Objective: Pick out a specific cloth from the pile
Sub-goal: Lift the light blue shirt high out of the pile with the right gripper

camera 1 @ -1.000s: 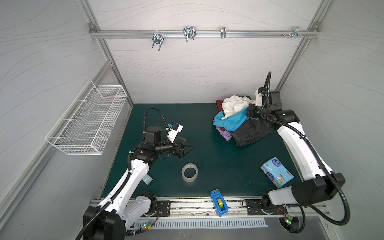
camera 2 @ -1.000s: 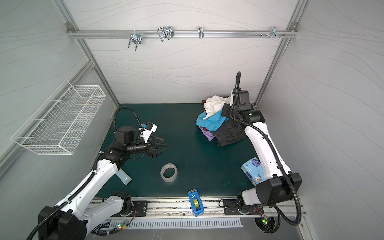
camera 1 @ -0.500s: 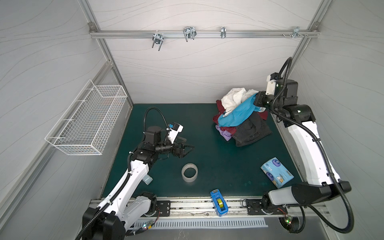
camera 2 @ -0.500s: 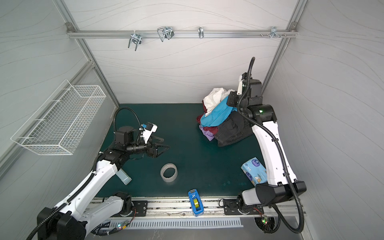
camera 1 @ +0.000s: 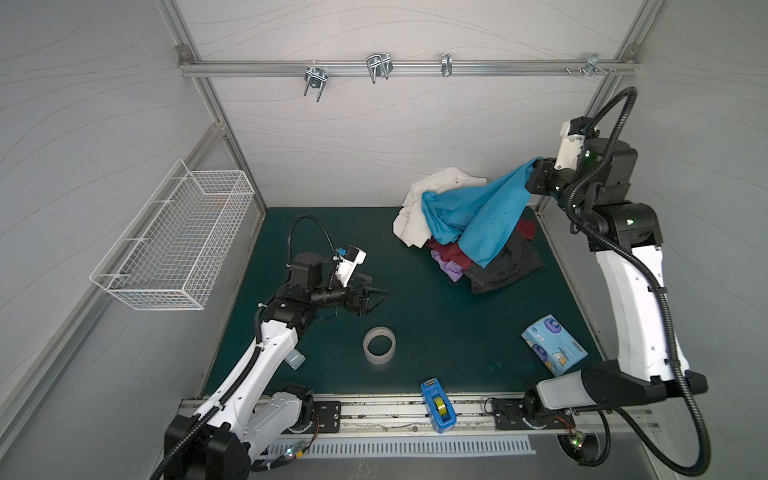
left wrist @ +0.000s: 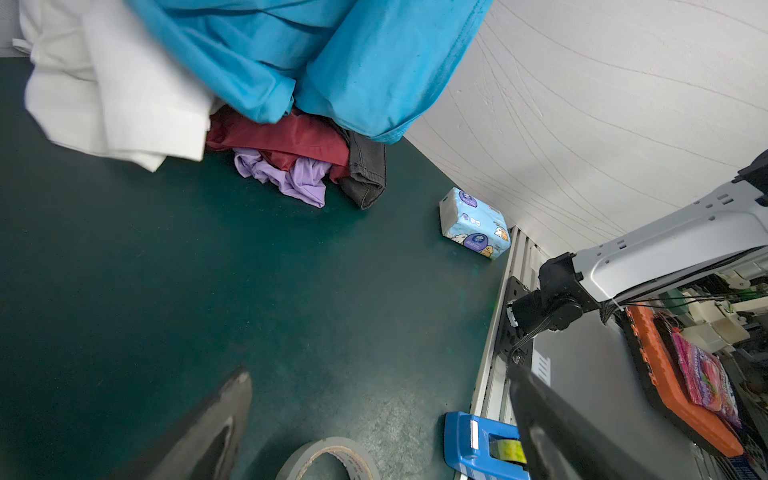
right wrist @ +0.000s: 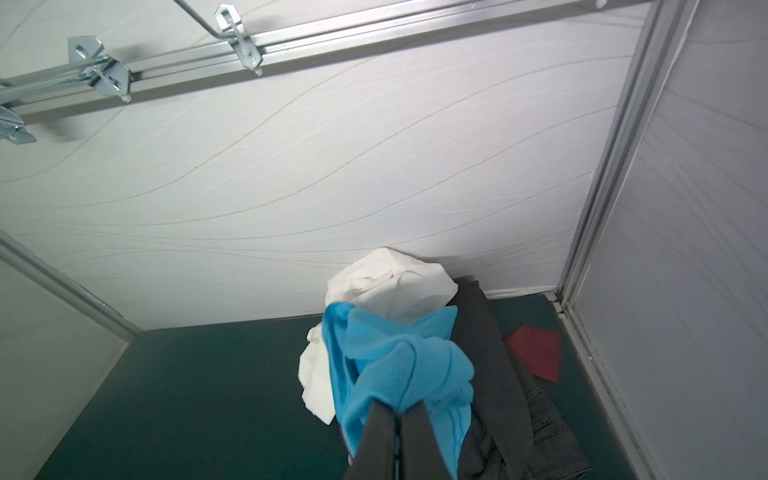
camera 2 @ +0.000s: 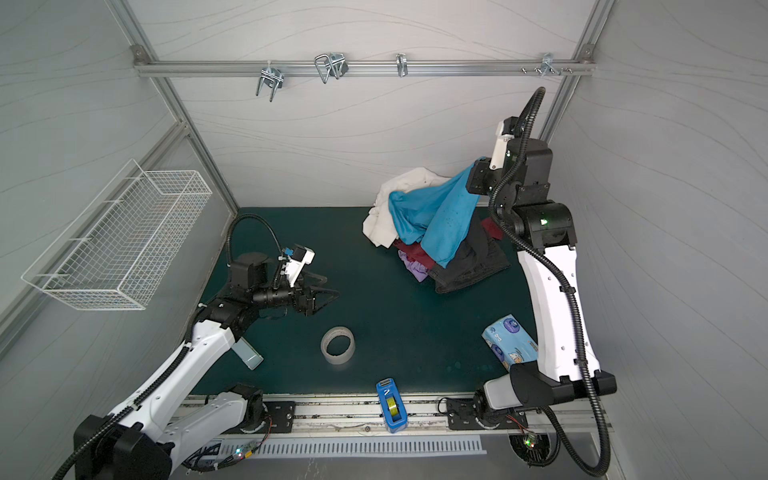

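A thin turquoise-blue fabric cloth [camera 1: 482, 216] is partly hiding the right gripper [right wrist: 398, 409], which is clamping it above the mixed-garment pile [camera 1: 503, 270]; the left gripper [camera 1: 376, 296] is hanging open, empty.

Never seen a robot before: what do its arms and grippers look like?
The left arm and right arm have white shells between black cylindrical joints; a black ribbed cable hose loops along each. Green lights dot the right arm. The left gripper and right gripper are black, with tapered fingers.
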`<action>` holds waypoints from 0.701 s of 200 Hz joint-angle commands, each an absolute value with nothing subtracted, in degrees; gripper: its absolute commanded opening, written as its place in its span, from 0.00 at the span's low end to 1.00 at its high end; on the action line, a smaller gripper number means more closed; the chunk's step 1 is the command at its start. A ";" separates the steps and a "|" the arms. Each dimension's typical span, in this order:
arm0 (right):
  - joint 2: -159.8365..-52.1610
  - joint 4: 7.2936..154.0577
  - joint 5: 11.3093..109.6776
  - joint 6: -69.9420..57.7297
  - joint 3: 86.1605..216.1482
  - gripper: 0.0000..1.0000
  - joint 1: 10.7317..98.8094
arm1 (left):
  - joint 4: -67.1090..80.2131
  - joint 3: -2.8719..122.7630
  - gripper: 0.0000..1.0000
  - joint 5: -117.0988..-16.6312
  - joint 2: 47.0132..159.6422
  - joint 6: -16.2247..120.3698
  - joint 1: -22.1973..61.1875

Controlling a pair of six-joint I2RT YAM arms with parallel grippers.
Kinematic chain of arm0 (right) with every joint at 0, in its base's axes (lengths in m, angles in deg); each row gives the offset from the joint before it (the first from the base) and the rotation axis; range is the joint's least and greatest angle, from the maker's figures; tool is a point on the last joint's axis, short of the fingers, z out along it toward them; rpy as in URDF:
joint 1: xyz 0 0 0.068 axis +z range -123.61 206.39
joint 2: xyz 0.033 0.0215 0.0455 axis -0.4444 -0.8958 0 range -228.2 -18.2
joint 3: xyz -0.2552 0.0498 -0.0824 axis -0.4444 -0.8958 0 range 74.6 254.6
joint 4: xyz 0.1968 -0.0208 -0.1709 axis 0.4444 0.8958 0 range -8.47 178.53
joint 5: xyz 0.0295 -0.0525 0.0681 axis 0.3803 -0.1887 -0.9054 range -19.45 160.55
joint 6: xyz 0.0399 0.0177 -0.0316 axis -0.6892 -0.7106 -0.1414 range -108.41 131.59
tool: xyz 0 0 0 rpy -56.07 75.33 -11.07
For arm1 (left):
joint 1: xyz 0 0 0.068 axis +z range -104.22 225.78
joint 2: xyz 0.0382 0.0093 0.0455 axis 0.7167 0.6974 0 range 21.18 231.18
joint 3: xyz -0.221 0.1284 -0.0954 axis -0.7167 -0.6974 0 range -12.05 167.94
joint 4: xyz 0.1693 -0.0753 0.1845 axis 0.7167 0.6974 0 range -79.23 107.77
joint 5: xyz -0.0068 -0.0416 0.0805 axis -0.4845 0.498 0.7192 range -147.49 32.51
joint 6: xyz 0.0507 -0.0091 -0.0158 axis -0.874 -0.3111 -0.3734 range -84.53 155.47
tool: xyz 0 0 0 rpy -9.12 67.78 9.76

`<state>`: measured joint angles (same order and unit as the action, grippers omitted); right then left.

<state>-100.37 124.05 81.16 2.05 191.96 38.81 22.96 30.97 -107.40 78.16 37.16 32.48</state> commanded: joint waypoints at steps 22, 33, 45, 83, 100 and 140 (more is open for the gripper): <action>-98.34 123.59 83.63 4.20 194.65 0.00 37.66 | 22.90 33.21 0.97 -107.29 77.35 36.08 32.08; -97.66 122.93 83.15 4.18 194.88 0.00 37.71 | 22.90 33.21 0.97 -107.26 77.35 36.08 32.08; -96.63 121.58 82.09 4.18 194.84 0.00 37.65 | 22.87 33.21 0.97 -107.16 77.28 36.08 32.07; -93.73 117.72 75.49 1.79 195.86 0.00 37.71 | 22.83 33.20 0.97 -105.74 76.61 35.98 32.07; -93.04 115.70 68.98 -0.06 196.62 0.00 37.68 | 22.67 32.96 0.97 -102.89 75.48 36.30 32.07; -94.95 108.58 48.31 -10.19 197.54 0.00 37.72 | 19.47 30.66 0.98 -96.56 70.93 37.66 32.07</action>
